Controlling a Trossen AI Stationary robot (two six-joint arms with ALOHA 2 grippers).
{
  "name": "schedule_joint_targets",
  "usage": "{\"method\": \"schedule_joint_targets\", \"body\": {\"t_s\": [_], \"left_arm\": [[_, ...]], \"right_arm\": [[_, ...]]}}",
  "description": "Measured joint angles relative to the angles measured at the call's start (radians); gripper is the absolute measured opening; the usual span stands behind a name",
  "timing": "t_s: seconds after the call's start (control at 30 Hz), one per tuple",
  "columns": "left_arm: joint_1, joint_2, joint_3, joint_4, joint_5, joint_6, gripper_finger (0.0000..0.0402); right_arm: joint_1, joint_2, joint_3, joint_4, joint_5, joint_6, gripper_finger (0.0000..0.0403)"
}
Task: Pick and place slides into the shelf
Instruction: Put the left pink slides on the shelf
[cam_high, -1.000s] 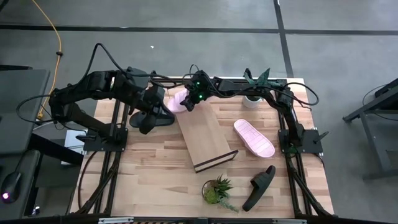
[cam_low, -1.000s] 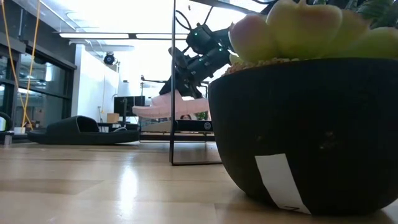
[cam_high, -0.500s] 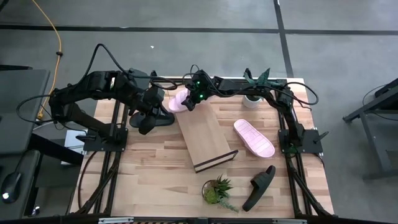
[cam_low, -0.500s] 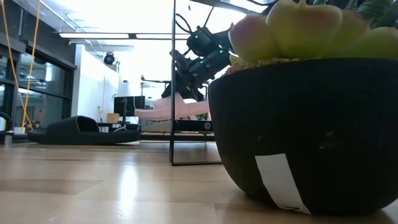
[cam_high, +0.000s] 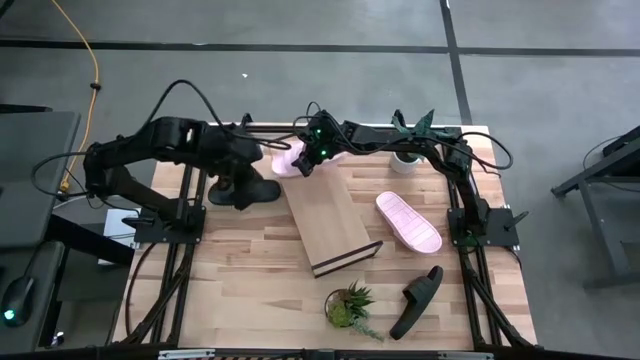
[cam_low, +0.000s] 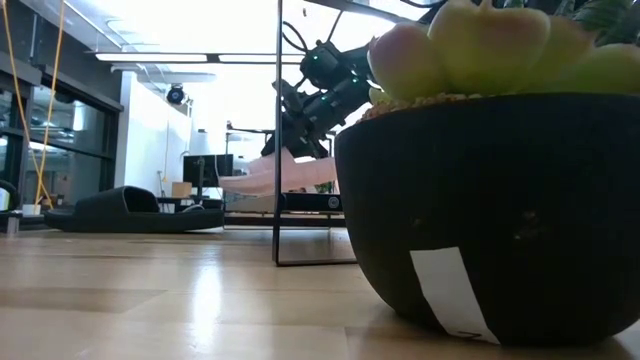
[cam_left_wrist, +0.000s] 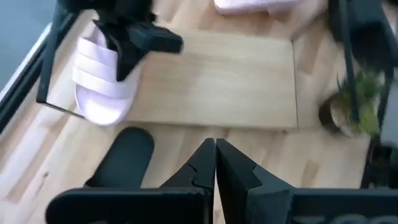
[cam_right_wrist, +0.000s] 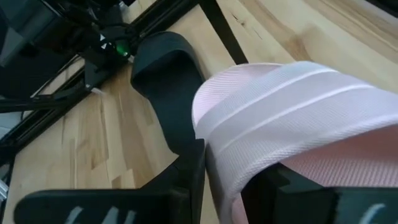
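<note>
Pink slide (cam_high: 287, 159) in right hand (cam_high: 303, 165); no legible writing.

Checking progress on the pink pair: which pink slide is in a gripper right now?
The pink slide at the shelf's far end, clamped in the right gripper and lifted. The other pink slide lies flat on the table right of the shelf, untouched.
</note>
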Motion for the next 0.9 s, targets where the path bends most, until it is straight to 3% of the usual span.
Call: {"method": "schedule_joint_targets", "body": {"t_s": [0.1,0.27,0.53,0.7,0.9], "left_arm": [[-0.001,-0.064,-0.131,0.123,-0.027,-0.074,0.0003],[0.0,-0.241,-0.474,0.369,-0.033,-0.279,0.0003],[0.0,-0.635,-1.059,0.97,-0.018,-0.652,0.0012],[0.0,-0.75,-1.283,1.163,-0.05,-0.873,0.0075],[0.005,-0.762,-1.344,1.256,-0.186,-0.934,0.0169]], "right_arm": [[0.0,0.0,0.0,0.003,0.0,0.001,0.0074],[0.0,0.0,0.0,0.016,-0.008,0.002,0.0074],[0.007,0.0,0.0,0.027,-0.029,0.007,0.0074],[0.014,0.0,0.0,0.035,-0.03,0.01,0.0074],[0.028,0.0,0.0,0.039,-0.033,0.01,0.0074]]}}
